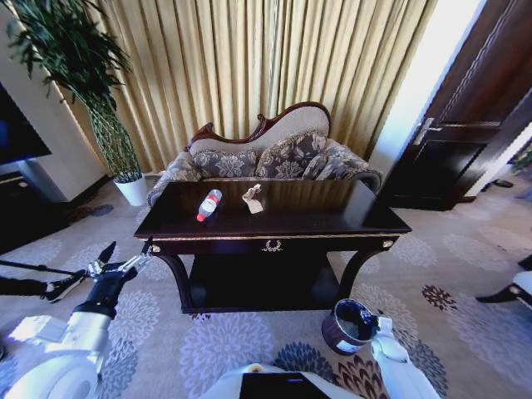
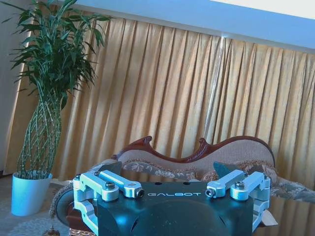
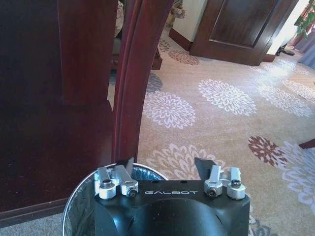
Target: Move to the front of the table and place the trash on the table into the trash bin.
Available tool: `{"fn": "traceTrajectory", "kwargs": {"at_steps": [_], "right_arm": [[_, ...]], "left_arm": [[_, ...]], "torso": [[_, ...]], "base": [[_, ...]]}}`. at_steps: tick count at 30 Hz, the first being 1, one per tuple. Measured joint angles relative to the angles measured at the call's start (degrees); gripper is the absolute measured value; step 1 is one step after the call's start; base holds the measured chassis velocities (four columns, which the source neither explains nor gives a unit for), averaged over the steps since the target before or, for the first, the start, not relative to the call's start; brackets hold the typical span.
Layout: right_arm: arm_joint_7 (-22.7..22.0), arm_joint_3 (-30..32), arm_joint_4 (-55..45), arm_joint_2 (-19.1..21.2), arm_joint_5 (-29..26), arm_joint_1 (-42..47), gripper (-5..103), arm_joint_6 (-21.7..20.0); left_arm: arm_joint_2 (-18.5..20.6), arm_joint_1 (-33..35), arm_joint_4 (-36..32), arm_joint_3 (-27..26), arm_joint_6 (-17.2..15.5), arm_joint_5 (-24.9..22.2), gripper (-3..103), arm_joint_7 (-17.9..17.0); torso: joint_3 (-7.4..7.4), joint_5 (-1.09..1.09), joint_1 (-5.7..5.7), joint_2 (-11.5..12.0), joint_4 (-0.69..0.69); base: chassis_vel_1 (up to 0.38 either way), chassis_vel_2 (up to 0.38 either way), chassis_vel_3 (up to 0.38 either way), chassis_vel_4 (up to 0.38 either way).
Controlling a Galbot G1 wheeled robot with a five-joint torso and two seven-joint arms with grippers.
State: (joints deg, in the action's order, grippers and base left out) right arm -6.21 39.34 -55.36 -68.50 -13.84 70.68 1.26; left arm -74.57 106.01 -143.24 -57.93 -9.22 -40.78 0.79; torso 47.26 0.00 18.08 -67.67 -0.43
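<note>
The dark glossy table stands straight ahead. On its top lie the trash: a clear bottle with a red label and red cap, and beside it crumpled beige paper. The dark trash bin sits on the carpet by the table's front right leg. My right gripper hangs over the bin's rim; the right wrist view shows this gripper open and holding nothing. My left gripper is open and raised off the table's front left corner. In the left wrist view the left gripper faces the sofa.
A patterned sofa stands close behind the table, before gold curtains. A potted plant in a white pot is at the back left and a dark door at the right. The table leg rises right beside the bin. Open floral carpet lies to the right.
</note>
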Motion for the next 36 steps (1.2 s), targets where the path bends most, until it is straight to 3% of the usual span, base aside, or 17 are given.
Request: {"fn": "traceTrajectory", "kwargs": {"at_steps": [3,6,9,19,22,28,33,35,36], "right_arm": [[0.0,0.0,-0.1,0.0,-0.1,0.1,77,0.0],[0.1,0.0,-0.5,0.0,-0.2,0.4,92,-0.2],[0.1,0.1,-0.6,0.0,-0.2,0.5,99,-0.2],[0.6,0.7,-2.7,0.0,-0.7,1.5,100,-0.4],[3.2,2.3,-12.9,0.0,-3.5,4.6,100,-0.5],[4.9,5.2,-23.1,0.7,-4.0,8.7,100,-0.9],[7.0,7.5,-33.1,1.5,-9.0,14.3,100,-2.2],[8.3,10.3,-42.4,1.1,-15.0,19.9,100,-3.0],[8.3,10.3,-42.4,1.1,-15.0,19.9,100,-3.0]], "left_arm": [[0.1,-0.1,0.0,0.1,0.0,0.0,100,0.0],[0.1,-0.1,0.0,0.1,-0.1,0.0,100,0.0],[0.0,-0.1,0.0,0.1,-0.1,0.0,100,0.0],[0.0,-0.1,0.0,-0.4,-0.1,-0.4,100,-0.1],[-0.2,0.0,0.0,-0.5,-0.1,-0.4,100,-0.1],[-0.7,-0.2,0.0,-0.2,-0.2,-0.4,100,-0.1],[-0.9,-0.2,0.0,-0.1,-0.2,-0.4,100,-0.1],[-0.9,-0.3,0.0,-0.1,-0.3,-0.5,100,-0.1],[-0.9,-0.3,0.0,-0.1,-0.3,-0.5,100,-0.1]], "torso": [[0.00,0.00,0.00,0.0,0.00],[0.00,0.01,0.00,0.0,0.00],[0.00,0.00,0.00,0.0,0.00],[0.00,0.02,0.00,0.0,0.00],[0.00,0.00,0.00,0.0,0.03],[-0.01,-0.01,0.00,0.0,0.01],[-0.01,0.01,0.00,0.0,0.00],[-0.01,0.00,0.00,0.0,0.00],[-0.01,0.00,0.00,0.0,0.00]], "base": [[0.000,0.000,0.000,0.000],[0.000,0.000,0.000,0.000],[0.000,0.000,0.000,0.000],[0.000,0.000,0.000,0.000],[0.000,0.000,0.000,0.000],[0.000,0.000,0.000,0.000],[0.000,0.000,0.000,0.000],[0.000,0.000,0.000,0.000],[0.000,0.000,0.000,0.000]]}}
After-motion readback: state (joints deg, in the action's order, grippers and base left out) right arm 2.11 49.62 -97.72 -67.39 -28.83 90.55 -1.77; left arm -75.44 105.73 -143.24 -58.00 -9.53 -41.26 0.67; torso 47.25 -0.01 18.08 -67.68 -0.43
